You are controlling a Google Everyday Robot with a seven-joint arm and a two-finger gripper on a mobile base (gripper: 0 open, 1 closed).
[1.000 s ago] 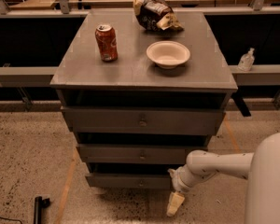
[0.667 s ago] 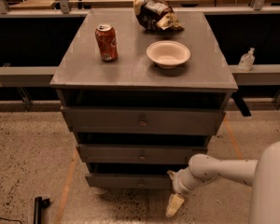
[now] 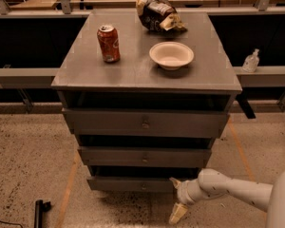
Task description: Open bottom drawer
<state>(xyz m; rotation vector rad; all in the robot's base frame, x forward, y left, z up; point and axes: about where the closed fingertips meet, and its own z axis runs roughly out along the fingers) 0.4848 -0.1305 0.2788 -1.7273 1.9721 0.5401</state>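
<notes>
Below the front edge of the bench (image 3: 133,72), the bottom drawer (image 3: 126,183) is seen closed or nearly so; pulling is judged undone. Under the front right corner, the end effector (image 3: 175,197) is held spread beside the drawer front, its knob (image 3: 143,186) ungripped.

I saw the cabinet top (image 3: 133,75) carrying a red can (image 3: 108,43), a bowl (image 3: 171,55) and a crumpled bag (image 3: 156,14); my gripper (image 3: 175,197) hung beside the bottom drawer (image 3: 128,183).
</notes>
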